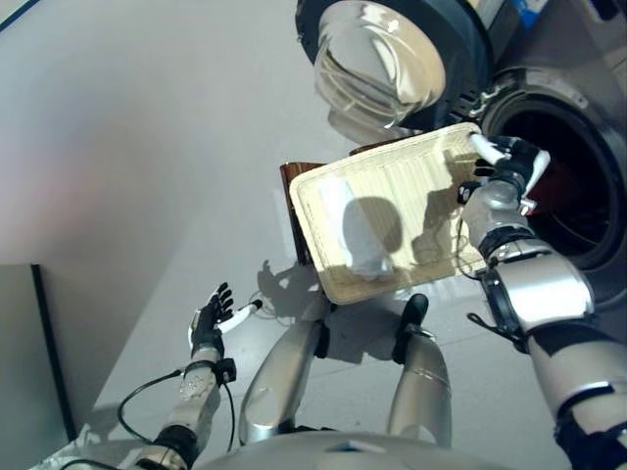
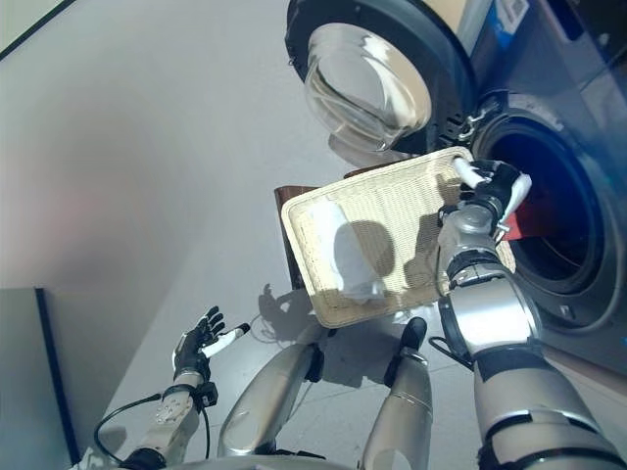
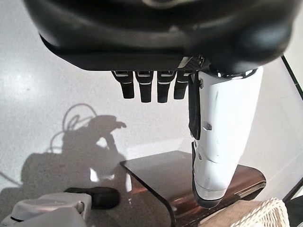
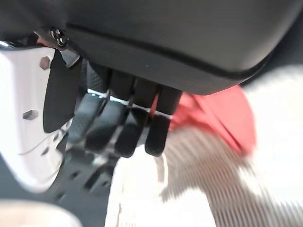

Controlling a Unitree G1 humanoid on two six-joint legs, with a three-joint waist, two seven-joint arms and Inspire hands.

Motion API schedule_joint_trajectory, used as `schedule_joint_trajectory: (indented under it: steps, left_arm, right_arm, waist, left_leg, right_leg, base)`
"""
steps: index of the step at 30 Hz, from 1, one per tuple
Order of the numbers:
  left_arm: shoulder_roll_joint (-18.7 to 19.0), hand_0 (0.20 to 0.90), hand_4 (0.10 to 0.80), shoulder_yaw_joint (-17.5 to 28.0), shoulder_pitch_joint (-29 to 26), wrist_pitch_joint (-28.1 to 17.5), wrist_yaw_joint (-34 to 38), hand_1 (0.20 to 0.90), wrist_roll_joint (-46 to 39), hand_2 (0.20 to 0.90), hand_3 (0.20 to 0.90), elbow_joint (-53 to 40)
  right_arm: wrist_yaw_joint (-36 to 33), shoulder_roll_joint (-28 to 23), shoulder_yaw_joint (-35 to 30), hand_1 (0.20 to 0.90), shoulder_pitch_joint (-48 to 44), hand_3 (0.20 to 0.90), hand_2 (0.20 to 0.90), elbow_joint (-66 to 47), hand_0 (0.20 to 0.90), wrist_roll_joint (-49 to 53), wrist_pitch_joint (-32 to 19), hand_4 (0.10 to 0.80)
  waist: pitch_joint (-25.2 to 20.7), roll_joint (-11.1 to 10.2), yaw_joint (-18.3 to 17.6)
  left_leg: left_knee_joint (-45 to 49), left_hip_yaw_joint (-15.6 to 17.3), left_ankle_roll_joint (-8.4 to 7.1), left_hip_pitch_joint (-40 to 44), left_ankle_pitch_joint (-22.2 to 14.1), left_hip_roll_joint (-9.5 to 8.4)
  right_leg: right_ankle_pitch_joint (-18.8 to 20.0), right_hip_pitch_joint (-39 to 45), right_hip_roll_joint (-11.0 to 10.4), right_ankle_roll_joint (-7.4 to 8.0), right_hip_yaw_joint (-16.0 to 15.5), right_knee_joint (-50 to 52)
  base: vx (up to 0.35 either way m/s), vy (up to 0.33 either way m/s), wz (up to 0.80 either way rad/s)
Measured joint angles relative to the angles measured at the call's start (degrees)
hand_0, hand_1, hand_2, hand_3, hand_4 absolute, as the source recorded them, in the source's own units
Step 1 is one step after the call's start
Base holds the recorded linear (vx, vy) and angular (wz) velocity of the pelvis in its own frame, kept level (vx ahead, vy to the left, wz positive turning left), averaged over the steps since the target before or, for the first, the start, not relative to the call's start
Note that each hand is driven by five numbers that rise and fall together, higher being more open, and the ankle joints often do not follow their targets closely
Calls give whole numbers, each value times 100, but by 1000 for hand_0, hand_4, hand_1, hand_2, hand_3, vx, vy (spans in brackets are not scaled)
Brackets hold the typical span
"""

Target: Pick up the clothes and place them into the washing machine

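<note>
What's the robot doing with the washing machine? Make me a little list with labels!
washing machine: front loader, drum open and dark inside
door: swung open, round glass window
basket: pale woven tray on a brown stand, beside the drum opening
white cloth: lying in the basket
red cloth: at the drum opening, by the right hand
right hand: at the basket's corner near the drum
left hand: open, empty, low above the floor

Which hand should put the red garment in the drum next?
Right. The right hand is at the washing machine opening beside the red cloth, over the wicker basket. The left hand hangs open, low and far away.
</note>
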Motion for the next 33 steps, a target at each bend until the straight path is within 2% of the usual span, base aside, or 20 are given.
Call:
schedule_joint_trajectory:
  steps: [1,3,7,10,15,18,21,24,25,31,33]
  left_arm:
    - [17,900,800,6,39,-8,3,900,18,900,900,-32]
    - [17,900,800,-11,124,-10,1,900,115,900,900,-99]
    - [25,900,800,-16,240,-4,-11,900,217,900,900,-81]
    - [37,900,800,6,239,0,-50,900,216,900,900,-81]
    - [69,900,800,235,100,15,-50,900,186,900,900,-69]
    - [71,900,800,375,-53,14,-43,900,152,900,900,-81]
    - [139,900,800,649,-298,-18,15,900,-28,900,900,-146]
    - [190,900,800,863,-510,-95,105,900,-47,900,900,-187]
    - [203,900,800,988,-559,-124,164,900,-52,900,900,-192]
    - [234,900,800,1572,-781,-181,469,900,-513,900,900,-357]
    - [274,900,800,1630,-794,-206,524,900,-538,900,900,-480]
  right_arm:
    - [-159,-61,447,900,-11,900,900,0,900,-760,245,800]
    - [-278,-273,1153,900,70,900,900,62,900,-2081,430,800]
    - [-188,-402,1806,900,92,900,900,449,900,-3572,777,800]
    - [-53,-556,2013,900,130,900,900,487,900,-4309,881,800]
    - [170,-604,2238,900,191,900,900,486,900,-5009,1003,800]
    - [176,-598,2410,900,283,900,900,411,900,-5330,1103,800]
    - [175,-608,2469,900,413,900,900,345,900,-5508,1110,800]
    - [181,-637,2469,900,441,900,900,275,900,-5524,1103,800]
    - [181,-632,2480,900,472,900,900,245,900,-5526,1093,800]
    - [176,-633,2460,900,504,900,900,193,900,-5513,1096,800]
    - [183,-634,2454,900,570,900,900,190,900,-5498,1097,800]
  waist:
    - [0,-55,2]
    - [4,-131,-3]
    - [41,-248,14]
    - [78,-315,10]
    - [271,-636,33]
    - [376,-803,23]
    - [452,-948,96]
    - [594,-963,174]
    - [621,-975,178]
    - [750,-995,182]
    - [762,-988,183]
  left_leg:
    - [-2,-8,-6,-3,-3,15]
    - [-2,-31,-12,-10,0,27]
    - [2,-93,-23,-43,0,26]
    - [53,-152,-36,-189,8,28]
    - [238,-239,-115,-395,-42,98]
    - [371,-328,-201,-456,-127,119]
    - [698,-469,-264,-761,-222,129]
    - [949,-535,-305,-1003,-248,157]
    - [1078,-575,-362,-1103,-305,147]
    - [1894,-732,-464,-1662,-588,89]
    - [2099,-748,-481,-1802,-667,88]
  right_leg:
    - [-1,-6,17,-2,-5,-2]
    - [-5,-13,30,-6,-12,3]
    - [-21,-20,33,-15,-52,10]
    - [-16,-110,30,-27,-123,19]
    - [-43,-217,98,-87,-214,130]
    - [-212,-252,104,-151,-276,292]
    - [-380,-463,120,-277,-345,606]
    - [-435,-655,144,-311,-404,854]
    - [-501,-717,132,-344,-435,965]
    - [-896,-1165,21,-534,-511,1768]
    - [-1008,-1285,-34,-565,-514,1988]
  base:
    - [-37,-56,-1]
    - [-24,-56,1]
    - [-17,-69,5]
    - [-14,-79,10]
    - [-8,-101,7]
    - [-1,-80,11]
    - [-13,-99,24]
    - [-52,-55,10]
    - [-42,-33,18]
    - [-41,-6,15]
    - [-36,6,13]
